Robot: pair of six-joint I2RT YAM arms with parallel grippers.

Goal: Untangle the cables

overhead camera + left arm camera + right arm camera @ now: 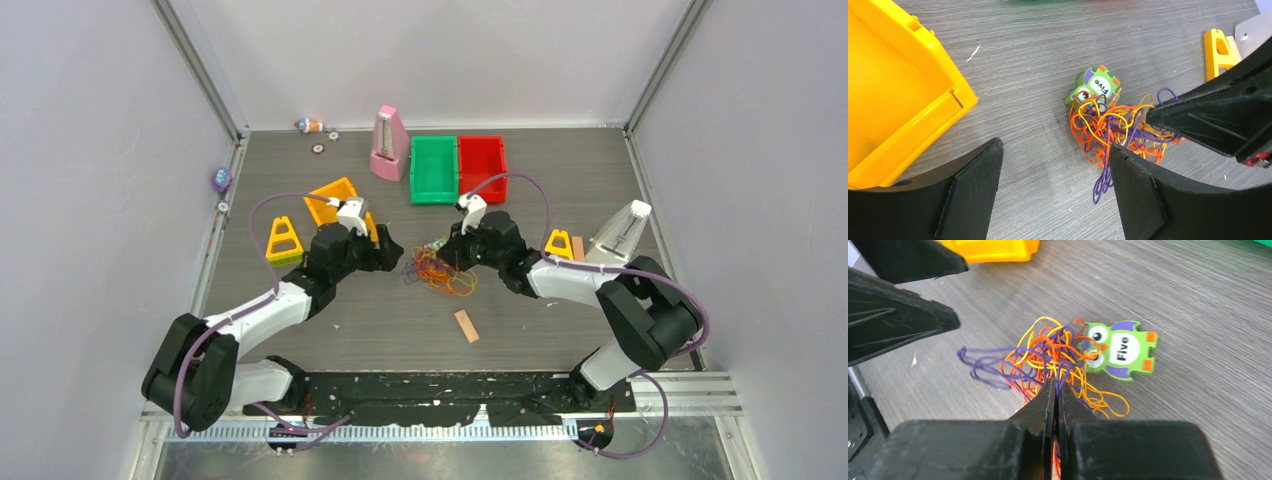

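The cables (442, 272) are a tangled bunch of thin orange, yellow and purple strands lying mid-table. My right gripper (1055, 383) is shut on the cables (1048, 352), with purple and orange strands pinched between its tips. In the top view the right gripper's tips are over the middle of the bunch. My left gripper (1055, 150) is open over bare table. Its right finger (1138, 190) is near the edge of the cables (1108, 127), and nothing lies between its jaws. Seen from above, the left gripper (397, 258) is just left of the bunch.
A green owl toy (1093, 86) marked "Five" lies against the tangle. An orange bin (338, 200) stands behind the left gripper. Green (433, 168) and red (482, 165) bins and a pink metronome (388, 145) stand at the back. A wooden block (466, 325) lies nearer.
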